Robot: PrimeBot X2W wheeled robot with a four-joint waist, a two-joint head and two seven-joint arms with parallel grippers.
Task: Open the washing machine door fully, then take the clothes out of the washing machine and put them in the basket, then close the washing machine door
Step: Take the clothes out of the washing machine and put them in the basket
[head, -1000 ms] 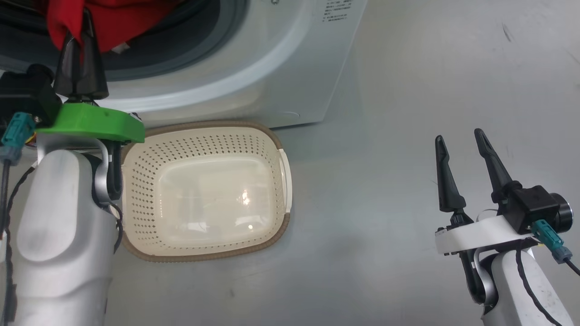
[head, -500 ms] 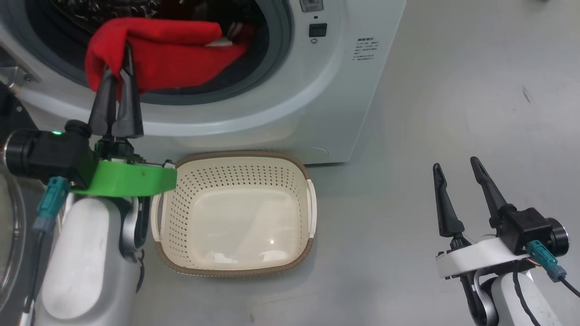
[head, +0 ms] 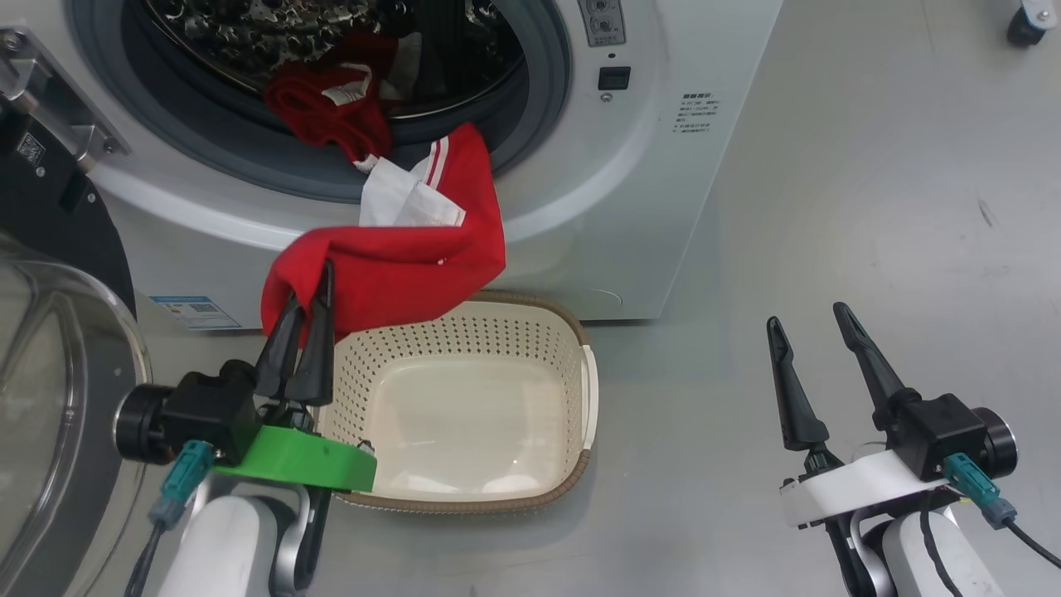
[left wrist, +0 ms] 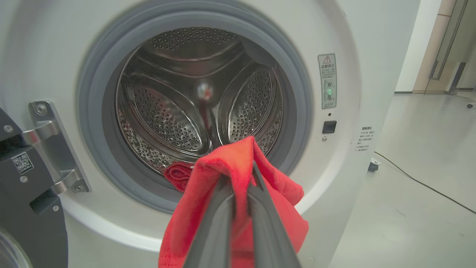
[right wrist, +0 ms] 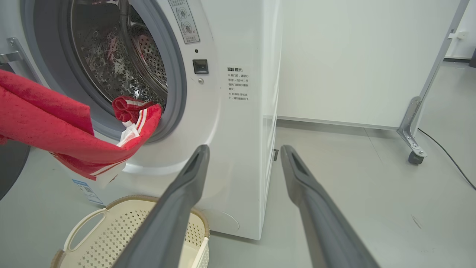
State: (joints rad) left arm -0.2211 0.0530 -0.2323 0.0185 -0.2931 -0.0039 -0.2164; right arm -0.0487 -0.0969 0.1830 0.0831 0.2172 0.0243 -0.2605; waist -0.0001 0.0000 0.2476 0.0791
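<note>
The left gripper (head: 308,286) is closed tight on a fold of the red clothes (head: 398,265). From its tips the clothes drape up over the grey gasket (head: 539,99) into the washing machine (head: 597,207). The basket (head: 572,348) sits just to its right, under the cloth, and the open washing machine door (head: 50,356) stands at its left. The right gripper (head: 806,315) is well apart, wide and empty.

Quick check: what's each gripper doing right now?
Left gripper: shut on the clothes.
Right gripper: open, holding nothing.

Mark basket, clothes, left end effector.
basket (head: 481,348): head view, far perforated wall.
clothes (head: 398,274): head view, red fabric draped from the drum.
left end effector (head: 307,290): head view, between its shut fingertips.
</note>
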